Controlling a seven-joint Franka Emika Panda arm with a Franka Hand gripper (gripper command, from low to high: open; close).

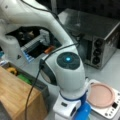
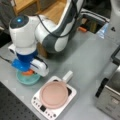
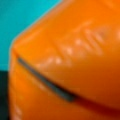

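**Gripper low at the orange piece and the teal bowl**

I have the gripper [image 2: 28, 70] down at a front view's left, directly over a teal bowl [image 2: 28, 79] that sits on the grey table [image 2: 82, 57]. An orange object [image 2: 28, 72] shows at that bowl, right under the blue wrist housing. I cannot tell whether the jaws are apart or closed; the arm's own body hides the fingers in both front views.

In the wrist view the orange object [image 3: 75, 62] fills nearly the whole frame, with teal showing at the upper left, so the camera is very close to it. Its surface looks smooth, glossy and plastic-like, with rounded edges, faint raised ridges and one dark seam across it.

My worry is the slick, rounded shape: I judge it could squirt sideways under an off-centre pinch. The bowl looks light and shallow, so downward pressure might tip or drag it. Just beside it stands a white hotplate [image 2: 37, 101] carrying a round pink pan [image 2: 53, 94] with a pale handle; a swing toward it could knock the pan.
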